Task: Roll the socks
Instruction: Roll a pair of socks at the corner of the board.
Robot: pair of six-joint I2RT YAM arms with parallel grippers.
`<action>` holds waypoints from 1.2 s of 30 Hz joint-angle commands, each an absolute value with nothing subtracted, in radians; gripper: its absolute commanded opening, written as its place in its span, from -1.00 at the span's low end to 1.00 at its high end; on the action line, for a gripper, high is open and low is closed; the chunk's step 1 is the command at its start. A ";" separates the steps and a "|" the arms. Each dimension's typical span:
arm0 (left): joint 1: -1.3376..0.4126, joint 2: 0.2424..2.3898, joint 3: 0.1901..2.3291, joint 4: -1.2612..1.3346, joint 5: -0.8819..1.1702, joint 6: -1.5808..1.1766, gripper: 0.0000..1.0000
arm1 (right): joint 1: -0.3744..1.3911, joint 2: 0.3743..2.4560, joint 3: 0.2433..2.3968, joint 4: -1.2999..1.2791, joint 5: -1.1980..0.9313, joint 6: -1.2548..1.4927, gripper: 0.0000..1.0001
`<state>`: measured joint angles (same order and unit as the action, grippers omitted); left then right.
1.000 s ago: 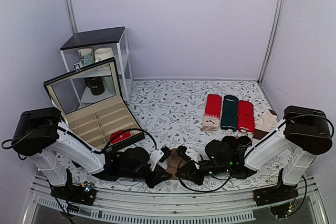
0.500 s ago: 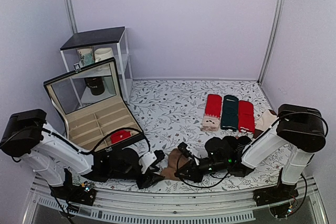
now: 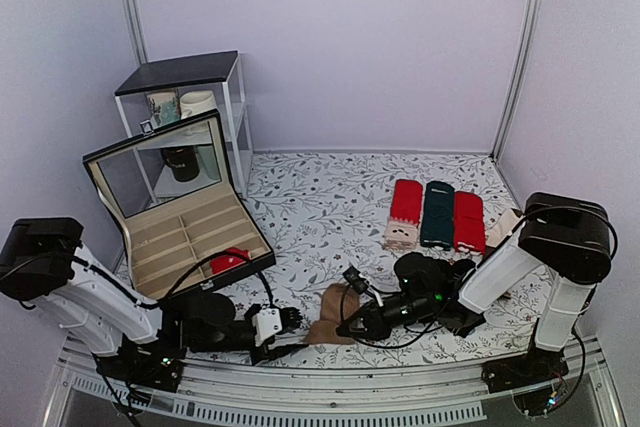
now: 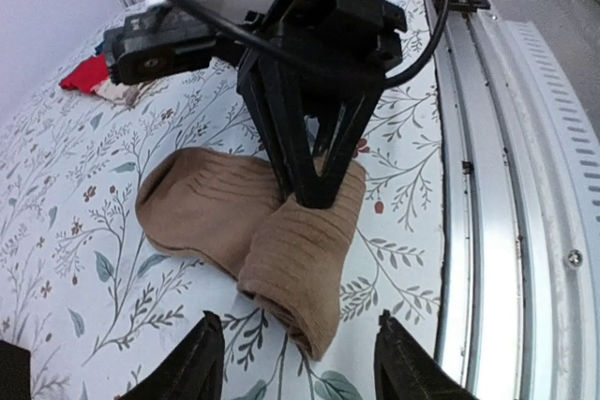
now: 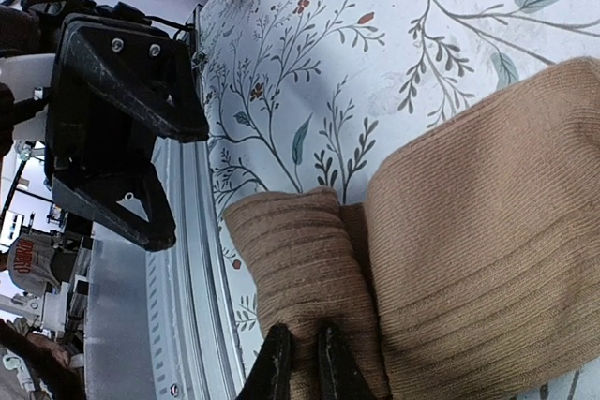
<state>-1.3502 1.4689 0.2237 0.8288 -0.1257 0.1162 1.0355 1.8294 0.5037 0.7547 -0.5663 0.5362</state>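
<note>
The brown socks (image 3: pixel 328 313) lie near the table's front edge, one end folded into a short ribbed roll (image 4: pixel 305 250) on the flat part (image 4: pixel 197 208). My right gripper (image 3: pixel 347 328) is shut, its thin jaws pinching the ribbed fold (image 5: pixel 309 259); the left wrist view shows it (image 4: pixel 314 196) coming down onto the fold. To the left of the socks my left gripper (image 3: pixel 288 333) stands open, its fingertips (image 4: pixel 208 330) short of the roll's near end and touching nothing.
An open compartment box (image 3: pixel 190 237) holds a small red bundle (image 3: pixel 230 260) at the left. Red and dark green flat socks (image 3: pixel 437 215) lie at the right rear. A small shelf with mugs (image 3: pixel 185 107) stands behind the box. A metal rail (image 4: pixel 487 185) runs beside the socks.
My left gripper opened, let go of the socks and drew back to the left. My right gripper stayed shut on the fold and moved a little with the socks.
</note>
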 commanded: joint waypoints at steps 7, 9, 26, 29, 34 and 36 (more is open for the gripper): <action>-1.353 1.671 0.327 0.923 -0.024 0.257 0.21 | 1.018 1.913 0.478 0.433 -0.575 0.560 -0.82; -1.352 1.708 0.339 0.938 -0.018 0.257 0.20 | 1.017 1.917 0.480 0.430 -0.576 0.558 -0.82; -1.351 1.751 0.344 0.978 -0.152 0.255 0.22 | 1.017 1.931 0.470 0.420 -0.595 0.543 -0.82; -1.345 1.720 0.343 0.941 -0.148 0.270 0.23 | 1.016 1.931 0.469 0.420 -0.595 0.545 -0.82; -1.320 1.747 0.362 0.912 -0.078 0.259 0.20 | 1.017 1.935 0.475 0.420 -0.596 0.543 -0.82; -1.320 1.770 0.373 0.901 -0.062 0.246 0.17 | 1.017 1.936 0.476 0.420 -0.595 0.543 -0.82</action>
